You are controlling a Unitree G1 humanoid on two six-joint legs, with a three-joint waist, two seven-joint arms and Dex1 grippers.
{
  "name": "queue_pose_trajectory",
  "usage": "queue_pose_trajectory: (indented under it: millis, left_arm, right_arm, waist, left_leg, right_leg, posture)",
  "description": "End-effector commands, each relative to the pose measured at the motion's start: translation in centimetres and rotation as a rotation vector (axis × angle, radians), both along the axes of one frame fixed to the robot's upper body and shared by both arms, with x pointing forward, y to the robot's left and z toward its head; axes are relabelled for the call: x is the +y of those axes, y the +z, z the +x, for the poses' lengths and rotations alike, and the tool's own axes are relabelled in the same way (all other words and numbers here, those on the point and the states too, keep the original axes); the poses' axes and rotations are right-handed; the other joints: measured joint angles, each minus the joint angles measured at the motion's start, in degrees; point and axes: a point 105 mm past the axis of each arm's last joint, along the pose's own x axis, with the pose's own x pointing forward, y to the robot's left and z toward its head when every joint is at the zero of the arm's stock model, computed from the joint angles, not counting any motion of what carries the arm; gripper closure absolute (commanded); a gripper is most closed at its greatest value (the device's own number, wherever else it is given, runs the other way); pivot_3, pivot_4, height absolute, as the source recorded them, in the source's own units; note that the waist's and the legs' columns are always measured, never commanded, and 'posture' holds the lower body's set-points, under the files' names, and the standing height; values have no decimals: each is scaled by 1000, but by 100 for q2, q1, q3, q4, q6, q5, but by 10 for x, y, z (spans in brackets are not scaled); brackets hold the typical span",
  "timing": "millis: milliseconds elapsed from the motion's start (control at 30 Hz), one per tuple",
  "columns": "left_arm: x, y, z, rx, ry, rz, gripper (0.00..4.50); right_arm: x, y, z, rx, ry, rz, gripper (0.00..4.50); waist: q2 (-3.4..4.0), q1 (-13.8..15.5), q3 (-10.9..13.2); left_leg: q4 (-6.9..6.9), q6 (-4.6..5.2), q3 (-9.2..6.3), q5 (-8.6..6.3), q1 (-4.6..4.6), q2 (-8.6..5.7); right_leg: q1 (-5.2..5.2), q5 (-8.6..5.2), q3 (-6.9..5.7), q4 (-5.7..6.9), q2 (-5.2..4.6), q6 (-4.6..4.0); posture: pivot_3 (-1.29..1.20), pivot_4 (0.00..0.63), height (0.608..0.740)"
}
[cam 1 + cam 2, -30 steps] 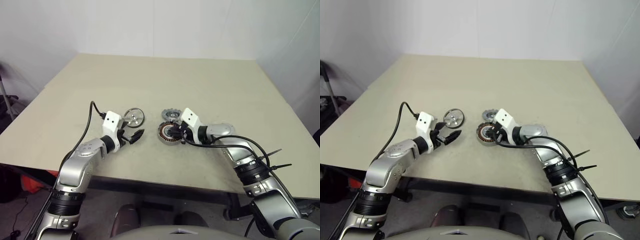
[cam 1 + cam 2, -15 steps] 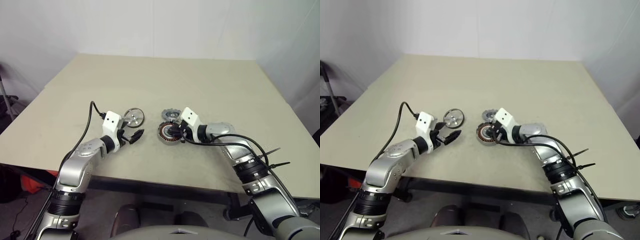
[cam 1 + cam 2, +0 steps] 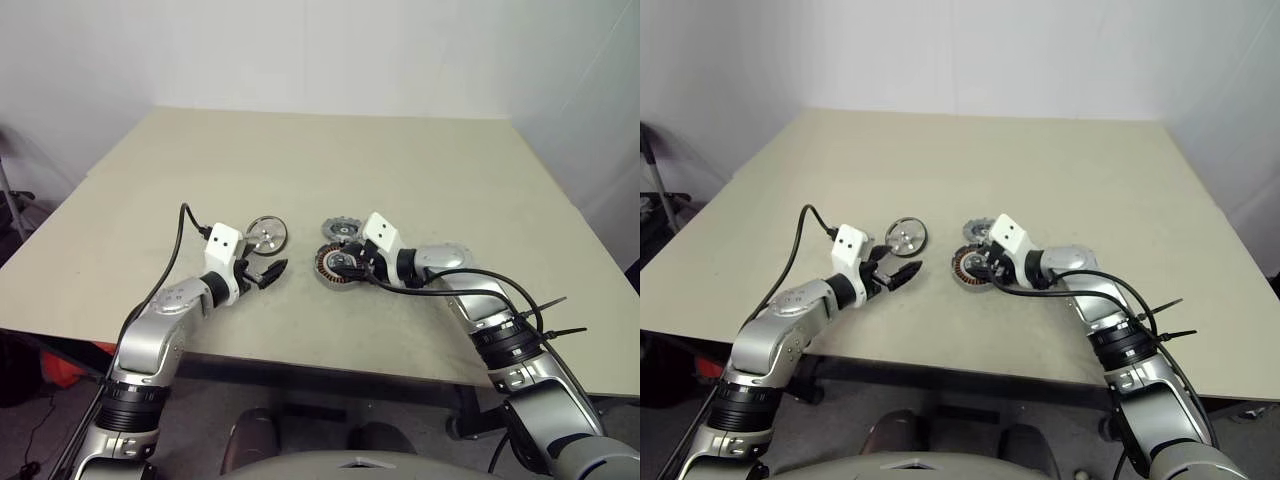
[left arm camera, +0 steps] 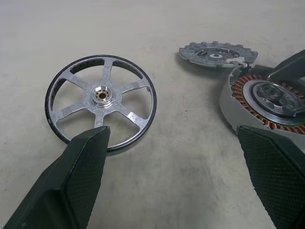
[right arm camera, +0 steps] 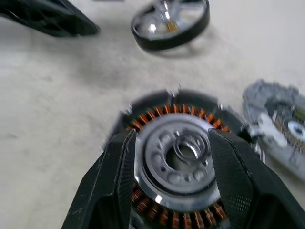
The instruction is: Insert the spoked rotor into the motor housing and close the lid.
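Observation:
The spoked rotor (image 3: 267, 234) rests tilted on the table, a dark ring with silver spokes (image 4: 101, 102). To its right sits the motor housing (image 3: 333, 268), its copper windings ringing a silver centre (image 5: 176, 152). The notched grey lid (image 3: 343, 230) lies flat just behind the housing (image 4: 217, 51). My left gripper (image 3: 268, 270) hovers open just in front of the rotor, holding nothing (image 4: 174, 131). My right gripper (image 3: 351, 264) is over the housing, its two fingers apart on either side of the silver centre (image 5: 172, 138).
The beige table (image 3: 350, 160) stretches bare behind the three parts. Its front edge (image 3: 330, 365) runs close under both forearms. A black cable (image 3: 180, 240) loops from the left wrist, and another (image 3: 470, 285) trails along the right forearm.
My right gripper's fingers have spread apart at the housing. The left arm, the rotor and the lid have stayed where they were.

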Motion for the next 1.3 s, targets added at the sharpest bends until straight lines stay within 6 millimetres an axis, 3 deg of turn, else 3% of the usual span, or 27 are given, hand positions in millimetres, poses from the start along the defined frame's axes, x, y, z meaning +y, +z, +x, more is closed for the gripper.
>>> queue_pose_trajectory:
  millis: [33,100,267,700,1300]
  left_arm:
    - [-1,10,2,-46,-7,6,0]
    - [-2,9,2,-46,-9,6,0]
    - [-3,8,2,-45,-9,9,0]
    - [-2,7,2,-43,-3,13,0]
    - [0,8,4,-47,5,13,0]
  right_arm:
    - [3,22,4,-47,0,59,2231]
    - [2,21,7,-34,-25,64,2647]
    - [-2,13,16,-32,-75,32,4285]
    - [-3,9,34,-37,-131,22,4285]
    - [-11,-3,15,-8,-119,-19,4285]
  waist:
    - [0,0,0]
    - [0,-1,0]
    - [0,-1,0]
    - [0,0,0]
    - [0,2,0]
  left_leg:
    - [0,0,0,0,3,0]
    - [0,-1,0,0,5,0]
    - [0,-1,0,0,4,0]
    - [0,-2,1,1,2,0]
    - [0,-1,0,1,3,0]
  right_leg:
    - [3,0,0,0,0,0]
    - [4,0,0,0,0,0]
    - [3,0,0,0,0,0]
    - [1,0,0,1,0,0]
    - [2,0,-1,1,0,0]
  posture:
    - [0,0,740]
    - [0,0,740]
    - [0,0,740]
    - [0,0,740]
    - [0,0,740]
